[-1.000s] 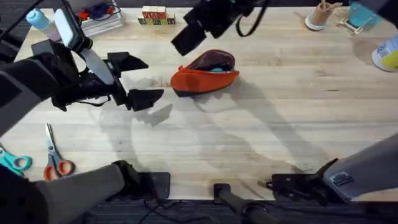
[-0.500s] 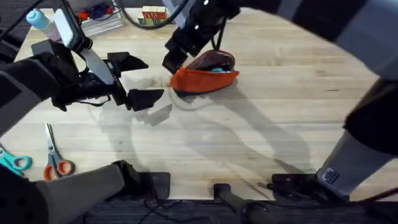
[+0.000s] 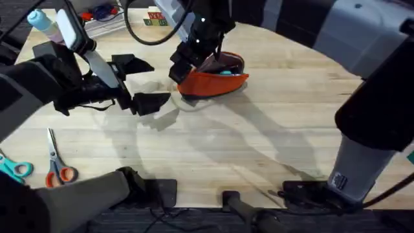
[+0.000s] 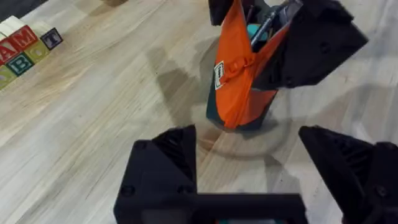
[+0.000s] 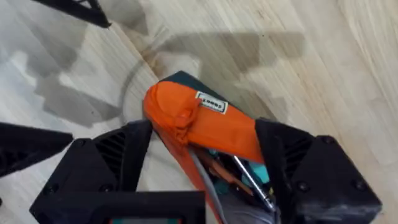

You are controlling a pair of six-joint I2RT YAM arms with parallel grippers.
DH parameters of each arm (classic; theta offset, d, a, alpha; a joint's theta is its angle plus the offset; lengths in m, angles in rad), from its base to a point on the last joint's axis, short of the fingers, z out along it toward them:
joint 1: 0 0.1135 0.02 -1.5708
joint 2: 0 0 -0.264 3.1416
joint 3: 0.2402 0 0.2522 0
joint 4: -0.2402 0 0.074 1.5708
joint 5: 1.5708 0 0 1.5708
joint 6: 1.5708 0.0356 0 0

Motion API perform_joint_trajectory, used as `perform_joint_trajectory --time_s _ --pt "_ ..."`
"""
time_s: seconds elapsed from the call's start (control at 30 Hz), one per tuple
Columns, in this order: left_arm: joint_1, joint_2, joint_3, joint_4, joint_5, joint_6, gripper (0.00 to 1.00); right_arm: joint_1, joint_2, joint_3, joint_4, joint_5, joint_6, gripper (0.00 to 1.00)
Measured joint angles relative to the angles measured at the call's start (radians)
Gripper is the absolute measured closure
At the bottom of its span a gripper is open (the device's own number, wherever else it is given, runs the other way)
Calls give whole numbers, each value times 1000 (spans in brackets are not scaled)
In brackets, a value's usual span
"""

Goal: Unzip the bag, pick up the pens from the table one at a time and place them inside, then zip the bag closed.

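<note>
Right gripper [image 3: 194, 55]: fingers spread, straddling the open bag [image 3: 213, 81], gripping nothing. Advice: pinch zipper pull, draw straight. Left gripper [image 3: 143, 83]: open, empty.

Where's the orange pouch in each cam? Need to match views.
Overhead: the bag sits upper middle on the table, under the right hand.
Left wrist: the bag is top centre, beyond the open left hand.
Right wrist: the bag is centre, between the fingers.
Shared landmark: its white label.
</note>
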Motion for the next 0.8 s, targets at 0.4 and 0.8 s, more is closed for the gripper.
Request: perform_joint_trajectory --time_s 0.4,0.8 --pt "0 0 0 0 0 0 6 0 3 0 1 -47 55 140" --pt "0 0 0 0 0 0 7 0 13 2 -2 -113 94 322"
